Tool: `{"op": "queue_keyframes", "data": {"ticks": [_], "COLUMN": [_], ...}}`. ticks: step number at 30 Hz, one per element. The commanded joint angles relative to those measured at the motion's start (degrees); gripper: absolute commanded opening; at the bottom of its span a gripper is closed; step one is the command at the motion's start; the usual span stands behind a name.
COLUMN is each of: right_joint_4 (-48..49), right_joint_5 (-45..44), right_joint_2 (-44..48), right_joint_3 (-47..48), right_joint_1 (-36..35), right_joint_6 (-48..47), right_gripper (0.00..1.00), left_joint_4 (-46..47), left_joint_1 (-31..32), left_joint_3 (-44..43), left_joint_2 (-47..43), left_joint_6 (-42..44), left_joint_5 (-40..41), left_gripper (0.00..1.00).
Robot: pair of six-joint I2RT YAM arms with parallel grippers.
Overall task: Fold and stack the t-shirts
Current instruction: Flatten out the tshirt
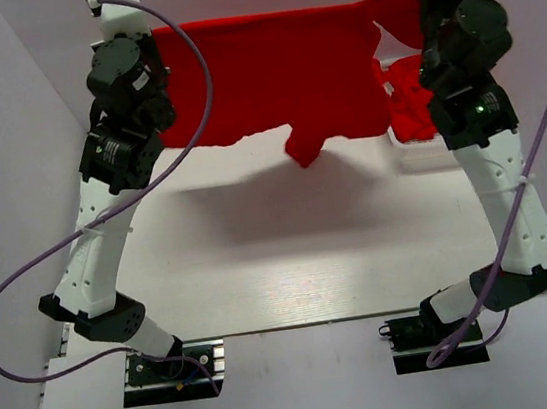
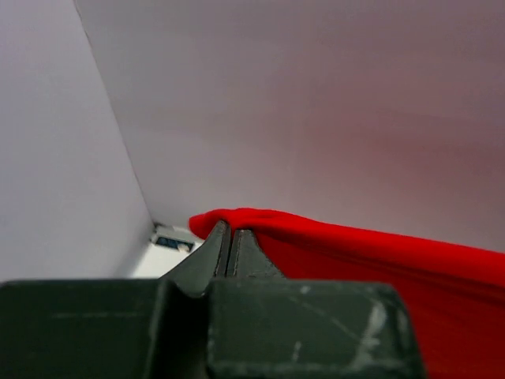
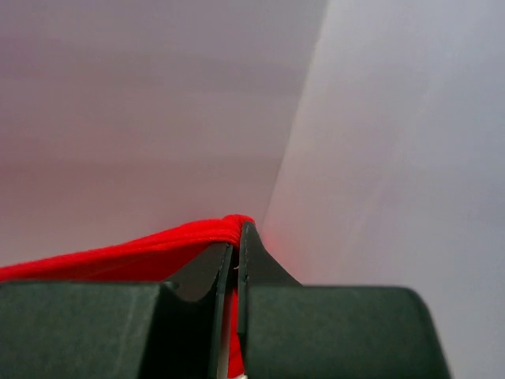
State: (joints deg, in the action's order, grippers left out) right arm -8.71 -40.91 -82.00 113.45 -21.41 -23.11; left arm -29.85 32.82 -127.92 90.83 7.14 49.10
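Red t-shirt [image 1: 278, 83] hangs spread in the air above the far surface [image 1: 310, 250]. Left fingers [image 2: 207, 262] are clenched on one top corner and right fingers [image 3: 260, 267] on the other. The step looks like spreading before the fold, and next it likely needs laying flat. One shirt is held. One basket [image 1: 429, 158] holds a red heap [image 1: 411, 111], count unclear.

- Bright, even light from above; the t-shirt [image 1: 267, 79] casts a soft shadow on the tabletop [image 1: 362, 263].
- Wrist views: left claw [image 2: 230, 234] and right claw [image 3: 237, 238] slightly blurred close up.
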Motion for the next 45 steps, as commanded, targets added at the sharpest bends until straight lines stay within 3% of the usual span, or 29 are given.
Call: {"op": "queue_keyframes", "data": {"ticks": [1,5,12,19,21,25,28,33,38,41,45], "right_joint_4": [4.9,4.3,3.0,6.5,6.3,9.8,10.5,24.7,23.5,22.1,16.4], "right_joint_5": [-5.2,-2.4,12.1,15.6,16.1,15.0,10.6,1.1,5.1,6.2,8.6], "right_joint_2": [3.5,7.0,15.1,18.5,19.9,22.6,21.2,15.6,4.9,-5.3,-23.3], "right_joint_3": [3.9,7.4,10.7,8.8,6.3,-2.8,-8.9,-26.7,-32.5,-30.3,-17.4], "right_joint_1": [0.4,0.1,0.1,0.4,0.4,0.4,0.2,0.8,2.0,2.5,3.3], "right_joint_6": [-6.6,-9.3,-9.9,-11.2,-9.9,-10.5,-10.9,-13.5,-5.1,-0.7,2.5], "right_gripper": [0.0,0.0,0.0,0.0,0.0,0.0,0.0,0.0,0.0,0.0,0.0], "left_joint_4": [9.7,10.2,10.6,7.4,7.3,7.9,7.8,12.0,9.9,6.3,5.3], "left_joint_1": [0.8,0.8,0.8,0.8,0.8,0.8,0.8,0.0,-3.6,-7.0,-10.7], "left_joint_3": [-1.9,-2.7,-8.3,-8.3,-4.6,-0.8,1.6,21.6,33.6,31.5,25.4], "left_joint_2": [-6.4,-9.4,-12.3,-16.0,-17.8,-16.5,-13.7,-14.2,-7.9,2.0,16.3], "left_joint_6": [11.7,14.7,17.1,15.8,14.7,14.7,12.6,4.8,-6.2,-10.6,-11.4], "left_joint_5": [2.4,-4.1,-13.7,-25.0,-27.4,-24.1,-15.2,-6.0,-6.0,-9.6,-12.4], "left_gripper": [0.0,0.0,0.0,0.0,0.0,0.0,0.0,0.0,0.0,0.0,0.0]}}
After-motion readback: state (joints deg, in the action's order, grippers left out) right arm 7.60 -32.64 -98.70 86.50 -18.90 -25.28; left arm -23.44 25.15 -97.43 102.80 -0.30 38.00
